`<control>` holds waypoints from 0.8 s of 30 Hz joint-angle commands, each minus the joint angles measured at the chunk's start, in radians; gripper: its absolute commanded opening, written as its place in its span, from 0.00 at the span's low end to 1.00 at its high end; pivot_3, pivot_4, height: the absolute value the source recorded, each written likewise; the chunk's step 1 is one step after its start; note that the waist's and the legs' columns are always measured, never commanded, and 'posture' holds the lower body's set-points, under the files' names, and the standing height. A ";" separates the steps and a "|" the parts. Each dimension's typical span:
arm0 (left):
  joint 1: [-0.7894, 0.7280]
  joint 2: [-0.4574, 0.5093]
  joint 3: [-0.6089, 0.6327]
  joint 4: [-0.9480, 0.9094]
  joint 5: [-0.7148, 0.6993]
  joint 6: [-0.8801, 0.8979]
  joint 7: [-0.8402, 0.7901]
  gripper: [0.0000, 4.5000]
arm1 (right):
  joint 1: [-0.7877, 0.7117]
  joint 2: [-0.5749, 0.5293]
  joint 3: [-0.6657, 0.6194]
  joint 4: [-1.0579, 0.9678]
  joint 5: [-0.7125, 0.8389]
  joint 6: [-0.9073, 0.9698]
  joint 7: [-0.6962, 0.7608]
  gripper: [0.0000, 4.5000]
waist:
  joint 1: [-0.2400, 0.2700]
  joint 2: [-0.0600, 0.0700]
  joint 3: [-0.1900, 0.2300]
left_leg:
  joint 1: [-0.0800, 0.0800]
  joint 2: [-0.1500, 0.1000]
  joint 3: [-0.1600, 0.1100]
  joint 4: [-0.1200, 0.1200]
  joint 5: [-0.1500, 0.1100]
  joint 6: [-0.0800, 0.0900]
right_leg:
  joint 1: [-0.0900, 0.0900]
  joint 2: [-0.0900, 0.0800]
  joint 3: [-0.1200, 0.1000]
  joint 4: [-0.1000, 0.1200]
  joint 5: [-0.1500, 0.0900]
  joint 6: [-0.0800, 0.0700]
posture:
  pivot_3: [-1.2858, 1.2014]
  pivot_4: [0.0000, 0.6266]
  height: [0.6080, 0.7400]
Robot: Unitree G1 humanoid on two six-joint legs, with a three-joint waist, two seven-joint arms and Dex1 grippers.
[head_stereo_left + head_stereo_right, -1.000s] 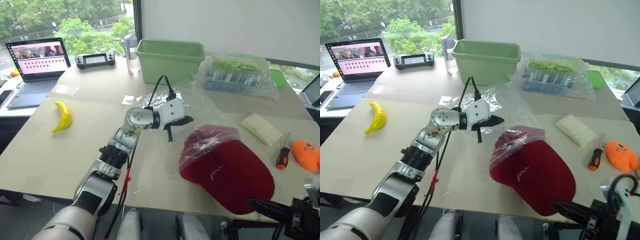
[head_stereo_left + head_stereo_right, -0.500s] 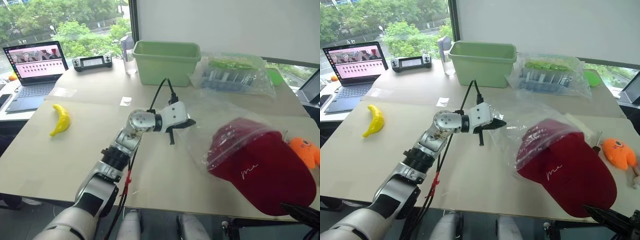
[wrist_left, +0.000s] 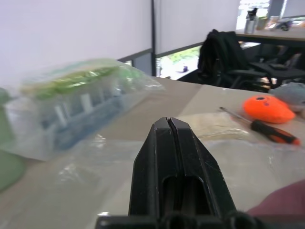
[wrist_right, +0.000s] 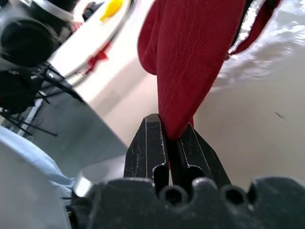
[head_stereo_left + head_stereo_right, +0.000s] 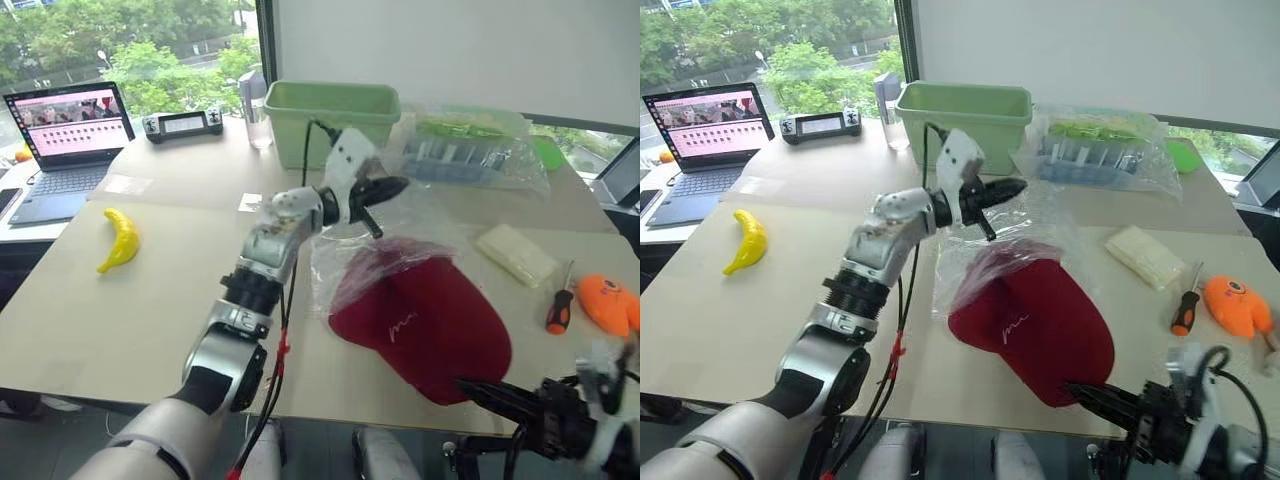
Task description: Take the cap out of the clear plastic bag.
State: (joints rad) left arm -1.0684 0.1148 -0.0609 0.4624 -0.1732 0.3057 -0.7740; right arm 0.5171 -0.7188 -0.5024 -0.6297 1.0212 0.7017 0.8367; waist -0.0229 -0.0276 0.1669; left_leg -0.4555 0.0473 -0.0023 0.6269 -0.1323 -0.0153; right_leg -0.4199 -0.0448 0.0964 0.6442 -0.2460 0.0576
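Note:
The dark red cap point(image 5: 430, 320) lies on the table's near right part, brim toward me. The clear plastic bag point(image 5: 345, 262) still drapes over the cap's far end, its crinkly film loose on the table. My left gripper point(image 5: 398, 184) is raised above and behind the cap, shut on nothing; the left wrist view shows its fingers point(image 3: 168, 143) pressed together. My right gripper point(image 5: 465, 385) sits at the table's front edge, shut on the cap's brim. In the right wrist view the red fabric point(image 4: 190, 57) is pinched between its fingers point(image 4: 148, 143).
A green bin point(image 5: 335, 105) and a bag of blue and green items point(image 5: 470, 150) stand at the back. A white pack point(image 5: 515, 255), a screwdriver point(image 5: 560, 310) and an orange plush toy point(image 5: 610, 300) lie right. A banana point(image 5: 120, 238) and a laptop point(image 5: 70, 120) are left.
My left gripper has risen and moved away from me. The cap swung right, then came back left. My right gripper now shows at the front edge.

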 commanded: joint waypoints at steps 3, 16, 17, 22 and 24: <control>0.000 0.126 -0.049 -0.150 0.003 -0.011 -0.127 0.00 | -0.232 0.029 0.151 0.210 -0.165 -0.026 -0.106 0.01 | -0.004 -0.001 -0.001 | 0.002 0.000 0.000 0.000 0.000 0.000 | 0.001 0.001 0.000 0.000 0.000 0.000 | 0.52 0.24 0.98; 0.264 0.280 -0.203 -0.656 -0.125 0.277 -0.306 0.96 | -0.366 0.088 0.250 0.313 -0.226 -0.023 -0.136 0.00 | -0.021 0.000 -0.002 | 0.018 0.001 0.000 0.000 0.000 0.000 | 0.017 0.000 0.000 0.002 -0.003 -0.007 | 0.52 0.24 0.98; 0.268 0.275 -0.203 -0.677 -0.145 0.303 -0.303 0.96 | -0.365 0.089 0.252 0.317 -0.230 -0.024 -0.136 0.00 | -0.021 0.000 -0.002 | 0.018 0.001 0.000 0.000 0.000 0.000 | 0.017 0.001 0.000 0.002 -0.003 -0.008 | 0.52 0.24 0.98; 0.267 0.302 -0.265 -0.697 -0.089 0.246 -0.299 0.96 | -0.351 0.090 0.250 0.330 -0.244 -0.029 -0.140 0.00 | -0.022 0.001 -0.002 | 0.019 0.002 0.000 0.000 0.000 0.000 | 0.018 0.001 0.000 0.002 -0.003 -0.008 | 0.52 0.24 0.98; 0.272 0.338 -0.356 -0.632 0.064 0.063 -0.278 0.96 | -0.341 0.092 0.239 0.325 -0.232 -0.027 -0.140 0.00 | -0.022 0.001 -0.002 | 0.019 0.002 0.000 -0.001 0.000 0.000 | 0.018 0.001 0.001 0.002 -0.003 -0.008 | 0.52 0.24 0.98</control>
State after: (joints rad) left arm -0.7870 0.4390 -0.3631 -0.2029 -0.2210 0.5087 -1.0706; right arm 0.1461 -0.6268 -0.2630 -0.3276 0.8412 0.6615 0.7403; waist -0.0445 -0.0269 0.1646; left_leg -0.4357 0.0488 -0.0019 0.6260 -0.1324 -0.0156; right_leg -0.4022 -0.0440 0.0971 0.6455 -0.2493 0.0496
